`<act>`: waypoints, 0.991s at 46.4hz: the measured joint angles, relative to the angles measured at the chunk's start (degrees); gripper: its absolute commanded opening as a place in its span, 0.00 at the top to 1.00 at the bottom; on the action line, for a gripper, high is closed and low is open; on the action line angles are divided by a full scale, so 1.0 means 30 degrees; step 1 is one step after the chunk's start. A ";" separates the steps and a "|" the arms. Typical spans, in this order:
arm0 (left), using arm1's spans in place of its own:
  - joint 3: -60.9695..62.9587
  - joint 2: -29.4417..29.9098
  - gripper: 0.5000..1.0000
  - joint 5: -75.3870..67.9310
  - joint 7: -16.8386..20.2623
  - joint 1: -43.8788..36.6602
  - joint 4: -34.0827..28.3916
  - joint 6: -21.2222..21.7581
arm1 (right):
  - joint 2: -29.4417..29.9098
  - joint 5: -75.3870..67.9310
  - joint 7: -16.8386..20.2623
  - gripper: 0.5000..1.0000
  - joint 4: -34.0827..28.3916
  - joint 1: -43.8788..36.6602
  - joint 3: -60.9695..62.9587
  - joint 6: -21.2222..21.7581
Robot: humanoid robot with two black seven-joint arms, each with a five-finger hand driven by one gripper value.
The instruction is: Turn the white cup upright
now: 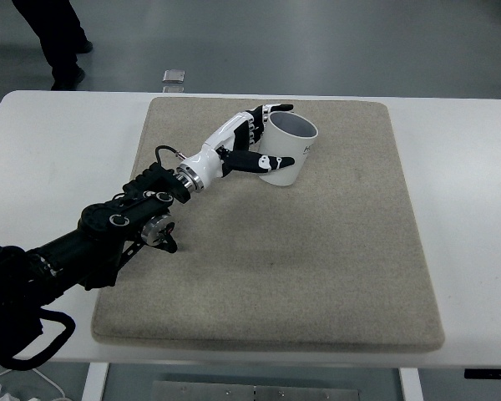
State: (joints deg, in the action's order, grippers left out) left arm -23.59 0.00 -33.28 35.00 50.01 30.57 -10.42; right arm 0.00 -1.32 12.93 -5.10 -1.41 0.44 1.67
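Standing now: white cup (289, 150) sits mouth-up, tilted slightly, on the far middle of the mat, so the flip looks nearly finished.
Hold: left hand (255, 142) wraps the cup's left side; its fingers (275, 111) curl over the far rim and the thumb presses the near wall, a closed grasp on the cup.
Handling: judged a stiff, smooth, light cup, likely ceramic or hard plastic; it could slip or chip if dropped, so the wall below the rim seems the safest place to grip.
Writing: faint dark print shows on the cup's right wall, too small to read.
Mat: beige mat (317, 276) covers most of the white table (42, 142).
Beyond: small grey object (174, 78) lies on the floor past the far edge; a person's legs (57, 38) stand far left.
Right arm: not visible.
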 measured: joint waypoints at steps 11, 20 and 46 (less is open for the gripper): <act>-0.0037 0.0000 0.02 0.0017 0.0000 0.0000 0.0001 0.0016 | 0.0000 0.0000 -0.0002 0.14 0.0000 0.0000 0.0000 0.0000; -0.0101 0.0000 0.02 0.0018 0.0000 -0.0055 0.0423 0.0026 | 0.0000 0.0000 -0.0002 0.14 0.0000 -0.0002 0.0000 0.0000; -0.0688 -0.0001 0.01 0.0165 0.0000 0.0245 0.0991 0.0075 | 0.0000 0.0000 -0.0002 0.14 0.0000 0.0000 0.0000 0.0000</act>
State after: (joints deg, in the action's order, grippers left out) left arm -25.66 0.00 -32.78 35.00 50.75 33.54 -10.20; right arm 0.00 -1.32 12.92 -5.10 -1.41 0.44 1.67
